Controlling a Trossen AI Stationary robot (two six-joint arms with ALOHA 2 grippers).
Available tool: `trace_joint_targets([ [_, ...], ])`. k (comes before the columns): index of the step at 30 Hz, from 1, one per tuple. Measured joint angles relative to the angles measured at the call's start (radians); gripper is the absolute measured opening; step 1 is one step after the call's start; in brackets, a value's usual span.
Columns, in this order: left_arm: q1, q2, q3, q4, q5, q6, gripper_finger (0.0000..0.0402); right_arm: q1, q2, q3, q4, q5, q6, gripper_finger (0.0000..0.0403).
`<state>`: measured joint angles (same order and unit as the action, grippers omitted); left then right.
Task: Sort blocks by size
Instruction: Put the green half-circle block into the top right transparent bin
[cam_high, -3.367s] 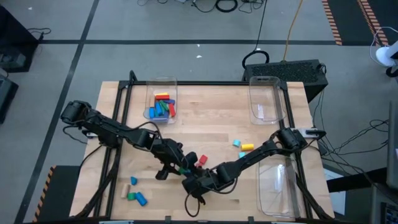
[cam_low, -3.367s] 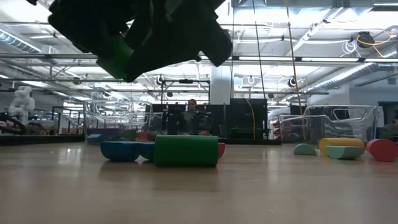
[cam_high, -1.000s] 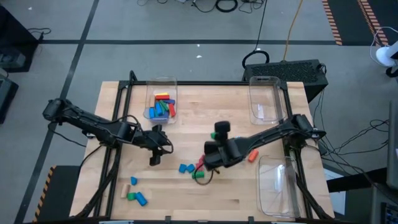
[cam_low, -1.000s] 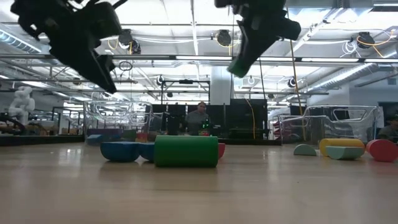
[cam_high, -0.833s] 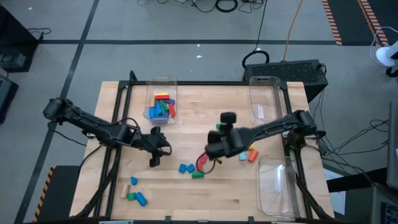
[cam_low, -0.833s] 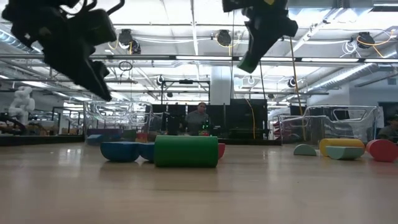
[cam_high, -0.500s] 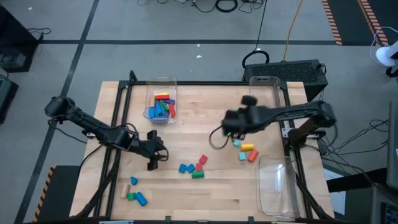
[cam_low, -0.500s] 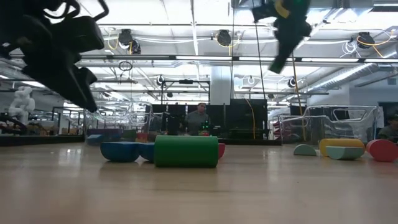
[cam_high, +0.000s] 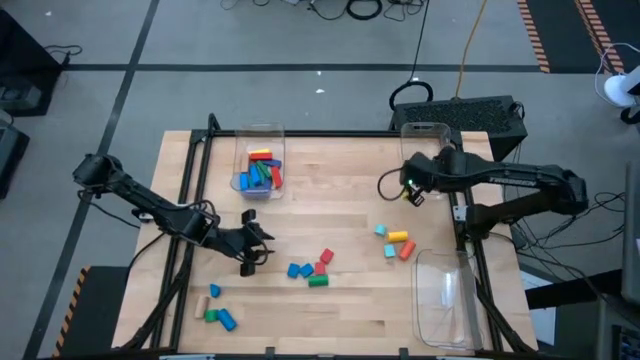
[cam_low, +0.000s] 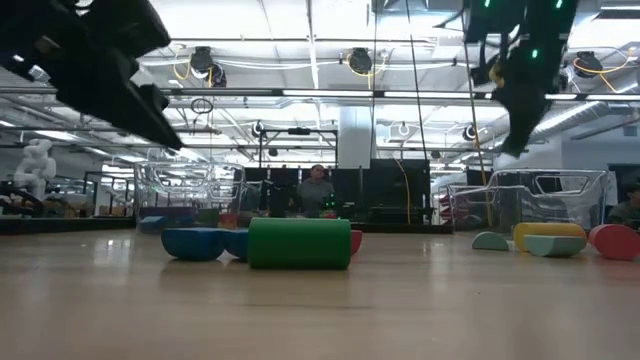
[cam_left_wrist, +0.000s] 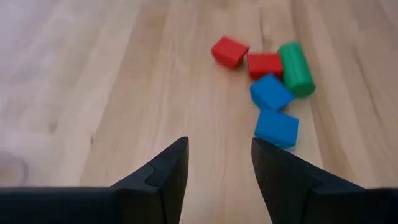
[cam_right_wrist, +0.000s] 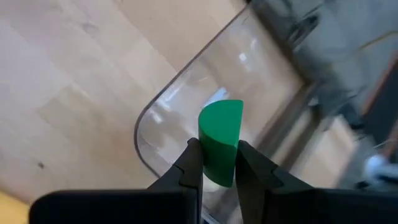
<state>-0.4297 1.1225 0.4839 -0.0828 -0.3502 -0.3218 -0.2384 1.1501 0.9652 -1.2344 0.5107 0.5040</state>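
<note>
Item: green half-round block (cam_right_wrist: 221, 142), painted wood by the look of it. Location: pinched between the two fingers of my right gripper (cam_right_wrist: 217, 163), in the air over the rounded corner of the clear empty bin (cam_right_wrist: 186, 118) at the table's far right. From above, that gripper (cam_high: 411, 187) sits just beside the same bin (cam_high: 425, 155).

Grip: fingers closed on the curved side and the flat side opposite it, a half-round end face standing up and clear of the pads. I judge this a fair hold; the flat side gives square contact, while the rounded side could roll in the pinch.

Handling, as I judge it: light, rigid, no give under pressure, so a modest squeeze is enough. The paint looks smooth and may be a little slippery. Not fragile; a short drop into the bin should do no harm, though it may bounce or rock on its curve.

Second gripper: my left gripper (cam_left_wrist: 217, 168), open and holding nothing, hovers over bare table (cam_left_wrist: 124, 93) near a loose cluster: two blue blocks (cam_left_wrist: 272, 92), two red blocks (cam_left_wrist: 229, 51) and a green cylinder (cam_left_wrist: 296, 67). The cylinder lies on its side and would roll; take it across the flat ends or square across the barrel.

Elsewhere: a far-left bin (cam_high: 260, 165) already carries mixed blocks.
</note>
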Motion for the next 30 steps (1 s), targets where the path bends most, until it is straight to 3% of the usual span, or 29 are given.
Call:
trace_joint_targets([
  [5,0.0,0.03,0.0,0.094,-0.025,0.048,0.0176,-0.148,0.004,-0.091,0.148,-0.07,-0.033,0.0045],
  [13,0.002,0.127,0.0,0.118,-0.026,-0.014,0.0176,-0.334,0.03,-0.096,0.222,-0.128,-0.054,0.0045],
  [17,-0.008,0.158,0.0,0.076,-0.025,-0.106,0.0176,-0.375,0.047,-0.095,0.229,-0.201,-0.049,0.0045],
  [30,-0.088,0.163,0.0,0.013,-0.025,-0.18,0.0176,-0.427,0.17,-0.095,0.274,-0.224,-0.018,0.0049],
])
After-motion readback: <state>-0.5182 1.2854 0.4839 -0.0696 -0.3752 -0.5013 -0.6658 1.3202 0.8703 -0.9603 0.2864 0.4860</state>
